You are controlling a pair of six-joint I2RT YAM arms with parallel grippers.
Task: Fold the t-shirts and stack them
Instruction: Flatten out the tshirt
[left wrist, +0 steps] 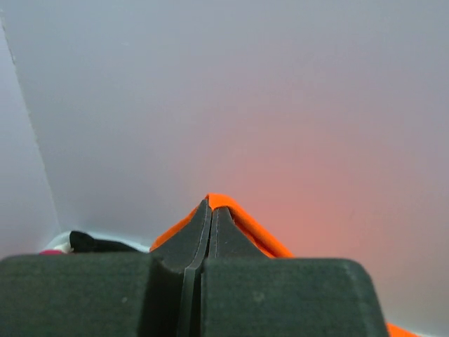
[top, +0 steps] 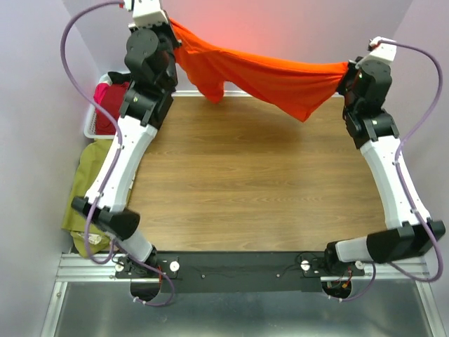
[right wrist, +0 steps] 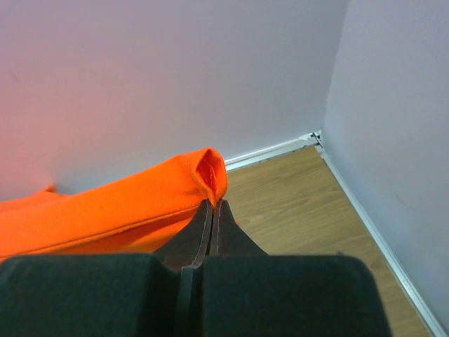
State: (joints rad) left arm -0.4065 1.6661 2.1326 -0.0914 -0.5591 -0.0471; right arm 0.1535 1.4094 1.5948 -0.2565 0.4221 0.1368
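From above, we hold the plain bright orange cloth t-shirt in the air, slung across the twelve o'clock edge of the brown wooden table. The left gripper pinches it at eleven o'clock and the right gripper at two o'clock. A white slatted plastic basket at ten o'clock holds a dark red shirt.

In the left wrist view our black fingers are closed tight on an orange fold.

In the right wrist view the fingers likewise clamp a rolled orange hem.

We judge this the spreading step. Next we should lower both ends together toward six o'clock, keeping the cloth taut so it lands flat.
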